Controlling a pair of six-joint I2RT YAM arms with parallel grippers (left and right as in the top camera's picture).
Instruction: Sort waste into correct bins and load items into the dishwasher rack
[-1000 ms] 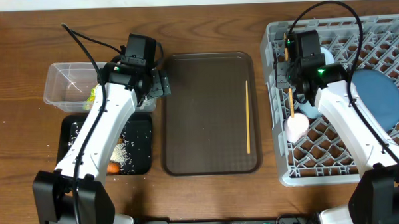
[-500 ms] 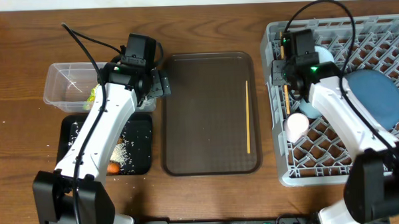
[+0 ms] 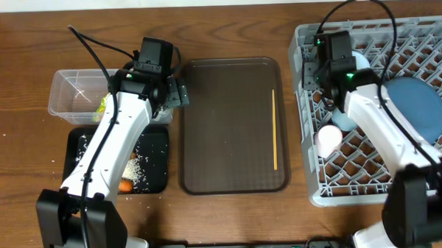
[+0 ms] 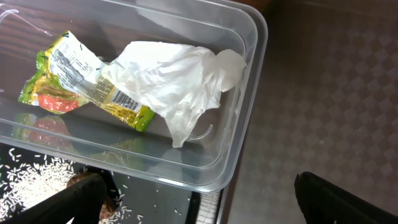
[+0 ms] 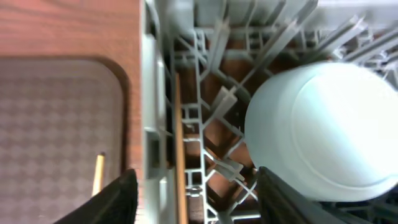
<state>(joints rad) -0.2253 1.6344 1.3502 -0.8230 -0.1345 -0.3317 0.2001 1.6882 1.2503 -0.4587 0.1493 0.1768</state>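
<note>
Right wrist: right hand (image 5: 196, 183) spread, chopstick (image 5: 180, 124) lying loose along dishwasher rack (image 5: 151, 106) wall. Left hand (image 4: 199, 190) spread wide.

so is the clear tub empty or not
Not empty: the clear tub holds a yellow-green wrapper and crumpled white paper.

The right gripper (image 5: 194, 190) parted its jaws, freeing 1 chopstick (image 5: 180, 124).

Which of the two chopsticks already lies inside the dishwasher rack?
The chopstick lying along the dishwasher rack wall nearest the brown tray; the other chopstick lies on that tray, outside the rack.
</note>
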